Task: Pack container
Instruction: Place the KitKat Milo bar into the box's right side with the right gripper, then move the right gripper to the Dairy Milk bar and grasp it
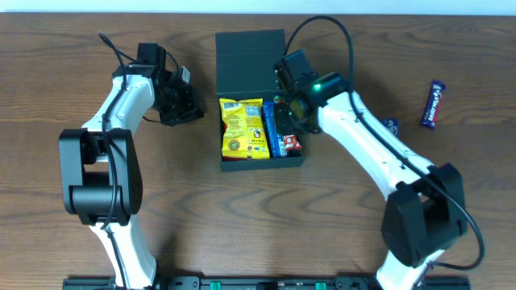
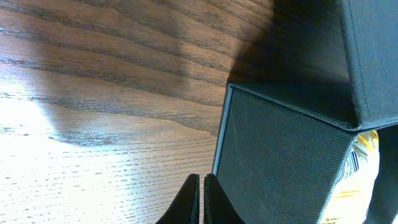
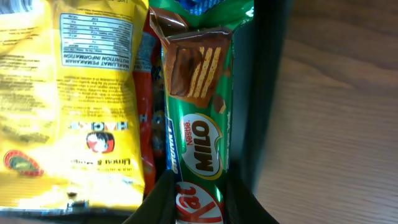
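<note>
Container [image 1: 263, 164] sits mid-table [image 1: 201, 225], lid [image 1: 250, 60] flipped open toward the far side. Inside: yellow snack bag [image 1: 242, 127] on the left, blue packet [image 1: 274, 133] next to it, more wrappers along the right wall.

Right gripper [image 1: 293, 109] is over the container's right side, pointing down into it. Wrist cam: green Milo bar [image 3: 199, 124] lies btw the yellow bag and the box wall, w/ a red KitKat logo [image 3: 194, 208] at its near end. The right fingers [image 3: 155, 199] stand apart, one each side of the KitKat. Looks like they touch it, but can't tell if they're clamped on or slack.

Left gripper [image 1: 187, 105] is just left of the container, not touching it. Its fingers [image 2: 189, 199] are pressed nearly together w/ nothing btw them, low over the wood near the box's corner.

Candy bar [image 1: 433, 105] lies on the table well off to the right, apart from the rest.
</note>
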`<act>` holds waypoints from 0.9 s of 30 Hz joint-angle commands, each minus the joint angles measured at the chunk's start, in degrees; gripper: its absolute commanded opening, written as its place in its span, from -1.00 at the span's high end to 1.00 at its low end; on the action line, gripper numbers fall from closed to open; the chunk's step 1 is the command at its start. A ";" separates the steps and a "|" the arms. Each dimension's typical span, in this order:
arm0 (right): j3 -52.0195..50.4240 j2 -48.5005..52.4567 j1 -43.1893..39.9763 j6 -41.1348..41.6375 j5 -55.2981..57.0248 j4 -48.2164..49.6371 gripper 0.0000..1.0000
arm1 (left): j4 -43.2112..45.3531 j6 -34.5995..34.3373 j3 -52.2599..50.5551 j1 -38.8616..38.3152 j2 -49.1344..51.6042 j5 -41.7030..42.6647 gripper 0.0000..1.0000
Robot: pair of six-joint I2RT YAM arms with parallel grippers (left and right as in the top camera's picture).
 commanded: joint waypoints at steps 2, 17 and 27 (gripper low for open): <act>0.11 3.87 0.61 2.99 3.54 0.20 0.97 | -0.33 1.07 0.59 0.02 0.92 -0.04 0.88; 0.33 7.50 0.57 3.78 8.59 2.54 -0.12 | -0.63 1.49 0.59 0.02 0.92 -0.13 0.88; 11.13 2.62 0.39 1.40 8.85 -1.77 -0.07 | -0.59 1.49 0.59 0.02 0.92 -0.17 0.88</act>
